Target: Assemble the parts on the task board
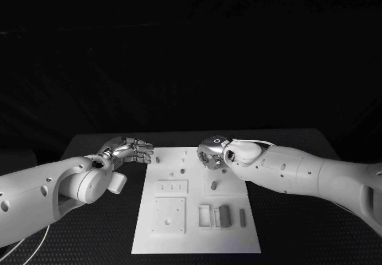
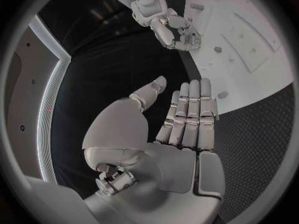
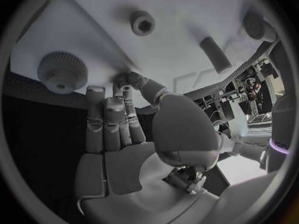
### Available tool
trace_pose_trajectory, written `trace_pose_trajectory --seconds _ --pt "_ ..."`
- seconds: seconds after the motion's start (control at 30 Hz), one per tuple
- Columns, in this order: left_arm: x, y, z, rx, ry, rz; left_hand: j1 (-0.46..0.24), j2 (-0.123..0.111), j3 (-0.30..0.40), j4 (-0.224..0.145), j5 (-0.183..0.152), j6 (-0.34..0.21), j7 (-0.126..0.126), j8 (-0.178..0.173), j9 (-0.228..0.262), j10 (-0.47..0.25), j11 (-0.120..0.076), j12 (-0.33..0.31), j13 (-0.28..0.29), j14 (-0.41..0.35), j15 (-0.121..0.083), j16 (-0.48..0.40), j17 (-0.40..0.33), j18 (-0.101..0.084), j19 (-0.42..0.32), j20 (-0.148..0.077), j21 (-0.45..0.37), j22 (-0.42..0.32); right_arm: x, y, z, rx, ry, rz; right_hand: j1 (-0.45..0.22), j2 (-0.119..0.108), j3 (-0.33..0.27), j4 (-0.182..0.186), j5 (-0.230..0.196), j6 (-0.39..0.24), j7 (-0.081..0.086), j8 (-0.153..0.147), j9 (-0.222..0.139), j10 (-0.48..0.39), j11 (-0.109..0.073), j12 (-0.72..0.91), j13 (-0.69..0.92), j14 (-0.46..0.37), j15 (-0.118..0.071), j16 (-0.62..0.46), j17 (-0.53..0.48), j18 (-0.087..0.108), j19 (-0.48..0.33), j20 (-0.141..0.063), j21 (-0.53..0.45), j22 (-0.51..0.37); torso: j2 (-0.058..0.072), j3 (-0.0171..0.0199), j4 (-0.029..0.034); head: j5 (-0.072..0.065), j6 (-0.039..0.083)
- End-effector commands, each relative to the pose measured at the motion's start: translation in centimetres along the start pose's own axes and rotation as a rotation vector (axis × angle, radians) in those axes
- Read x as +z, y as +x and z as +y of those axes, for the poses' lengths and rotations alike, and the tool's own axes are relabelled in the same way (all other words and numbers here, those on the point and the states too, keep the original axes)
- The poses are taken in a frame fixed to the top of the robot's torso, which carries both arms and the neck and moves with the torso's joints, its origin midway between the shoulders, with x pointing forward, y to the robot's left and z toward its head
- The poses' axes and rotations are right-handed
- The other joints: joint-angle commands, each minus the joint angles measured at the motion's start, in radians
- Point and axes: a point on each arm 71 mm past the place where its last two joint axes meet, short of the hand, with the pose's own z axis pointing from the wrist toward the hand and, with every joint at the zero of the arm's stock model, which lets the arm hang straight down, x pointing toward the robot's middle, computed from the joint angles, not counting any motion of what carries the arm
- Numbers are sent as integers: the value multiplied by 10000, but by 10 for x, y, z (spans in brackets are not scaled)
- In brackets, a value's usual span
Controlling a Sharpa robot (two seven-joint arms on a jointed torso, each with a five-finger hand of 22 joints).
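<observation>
Task board [image 1: 239, 232] mid-table [image 1: 310, 237], left hand [image 1: 127, 150] beside it, right hand [image 1: 213, 153] over its far end

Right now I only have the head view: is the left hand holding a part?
Observer: No. Its wrist view shows the left hand holding nothing, fingers straight, beside the board.
Operator: And the right hand?
Observer: Its thumb and a fingertip meet at the board, next to a ridged round knob. I cannot tell if they pinch anything.
Operator: Anything beyond them?
Observer: A short peg on the board.
</observation>
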Motion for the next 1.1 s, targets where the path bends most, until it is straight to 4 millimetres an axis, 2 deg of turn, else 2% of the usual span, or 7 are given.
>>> trace_pose_trajectory --seconds 0.03,0.5,0.7,0.93,1.03,1.1 --pt "0 1 -2 8 112 134 -72 -3 -11 28 -16 42 -2 -45 -12 25 24 -47 14 24 17 -47 19 165 -35 -6 -37 11 0 -1 4 -176 171 -421 -26 139 70 20 19 126 -39 75 71 978 -315 130 350 -45 -117 58 -41 618 42 -40 93 229 18 5 -3 26 43" --pt "0 2 -2 10 121 136 -72 -5 -13 22 -15 42 -2 -45 -23 29 24 -61 22 26 18 -63 39 166 -36 -5 -40 20 18 -23 22 -312 558 -1735 -42 140 95 17 21 181 -65 78 115 1006 -341 128 430 -47 -144 95 -74 618 49 -43 149 228 50 0 17 75 231" --pt "1 3 -3 14 138 164 -75 -6 -14 22 -16 40 -1 -46 -28 29 25 -69 25 26 19 -72 48 165 -38 -4 -42 24 28 -30 31 -309 629 -2071 -47 139 101 15 20 194 -70 75 127 1011 -346 124 450 -46 -150 111 -80 618 55 -44 168 229 57 -2 16 92 280" --pt "3 5 -3 24 151 201 -77 -1 -13 22 -15 39 0 -46 -33 29 26 -77 29 26 20 -80 57 165 -41 -3 -45 28 36 -36 35 -387 908 -2679 -48 139 110 14 21 195 -72 69 133 1004 -347 115 462 -49 -152 119 -86 618 53 -42 179 228 68 -6 47 107 333" --pt "4 3 -3 33 146 173 -88 3 -16 28 -15 37 2 -47 -39 29 28 -84 32 25 22 -89 65 163 -42 -1 -47 32 39 -38 37 -412 982 -2816 -40 135 118 10 23 194 -73 63 137 999 -348 109 470 -54 -153 122 -91 618 52 -43 186 228 71 9 21 261 360" --pt "4 3 -3 40 144 152 -96 4 -20 31 -16 36 3 -47 -43 29 29 -90 34 24 23 -96 72 163 -45 0 -49 35 41 -39 37 -425 960 -2878 -38 134 119 9 23 194 -73 62 138 998 -348 108 471 -55 -154 123 -92 618 51 -44 187 228 72 16 12 293 364"
